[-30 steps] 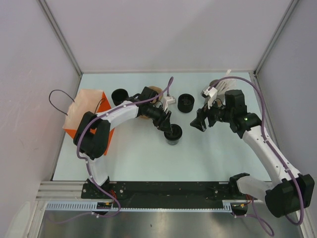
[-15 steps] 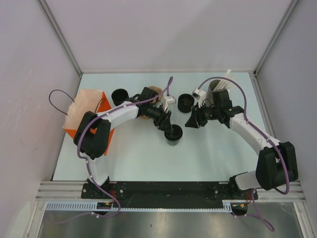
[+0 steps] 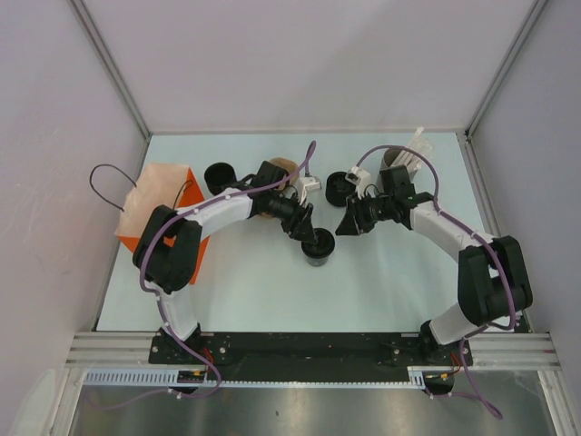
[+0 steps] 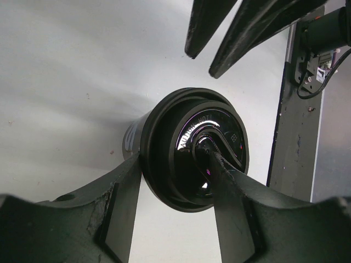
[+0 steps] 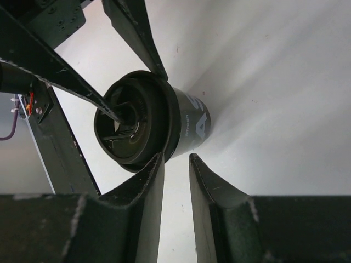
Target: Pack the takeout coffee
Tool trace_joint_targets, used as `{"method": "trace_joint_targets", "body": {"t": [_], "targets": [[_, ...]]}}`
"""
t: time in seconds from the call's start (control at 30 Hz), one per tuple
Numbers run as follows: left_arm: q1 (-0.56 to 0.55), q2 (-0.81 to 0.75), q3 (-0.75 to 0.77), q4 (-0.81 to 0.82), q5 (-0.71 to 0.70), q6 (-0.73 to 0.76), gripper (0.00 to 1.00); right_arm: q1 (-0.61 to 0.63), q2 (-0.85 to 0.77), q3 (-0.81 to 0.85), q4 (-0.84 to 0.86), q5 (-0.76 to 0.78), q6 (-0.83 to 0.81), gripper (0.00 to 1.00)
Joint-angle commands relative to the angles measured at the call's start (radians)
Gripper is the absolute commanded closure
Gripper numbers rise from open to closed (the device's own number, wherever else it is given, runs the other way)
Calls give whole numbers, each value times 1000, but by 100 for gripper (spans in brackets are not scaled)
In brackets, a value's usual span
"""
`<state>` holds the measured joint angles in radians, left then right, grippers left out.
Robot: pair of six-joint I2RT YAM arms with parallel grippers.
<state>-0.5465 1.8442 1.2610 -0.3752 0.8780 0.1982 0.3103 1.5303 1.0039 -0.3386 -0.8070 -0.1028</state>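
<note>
The takeout coffee [image 3: 319,248] is a small black lidded cup standing upright mid-table. My left gripper [image 3: 307,234] is shut on it. In the left wrist view one finger [image 4: 123,186] presses the lid's outer edge and the other finger [image 4: 225,175] lies across the lid of the cup [image 4: 181,137]. My right gripper [image 3: 343,225] hangs just right of the cup, apart from it. In the right wrist view its jaws [image 5: 175,159] stand a narrow gap apart with only table between them, their tips beside the cup's [image 5: 181,123] side.
An orange paper bag [image 3: 152,211] stands at the left edge. Two more black cups [image 3: 219,175] [image 3: 339,186] sit further back. A brown pulp carrier [image 3: 282,167] lies behind the left arm. A grey-brown cylinder of white sticks [image 3: 407,160] stands at the back right.
My right arm has swung left and come close to the held cup, and its jaws have narrowed from wide apart. The left gripper and the cup have stayed put.
</note>
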Motion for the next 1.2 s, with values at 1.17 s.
{"method": "trace_joint_targets", "body": {"t": [1.17], "targets": [[-1,15,-86,-13,-188,95,46,76,183,114,46,9,98,72]]}}
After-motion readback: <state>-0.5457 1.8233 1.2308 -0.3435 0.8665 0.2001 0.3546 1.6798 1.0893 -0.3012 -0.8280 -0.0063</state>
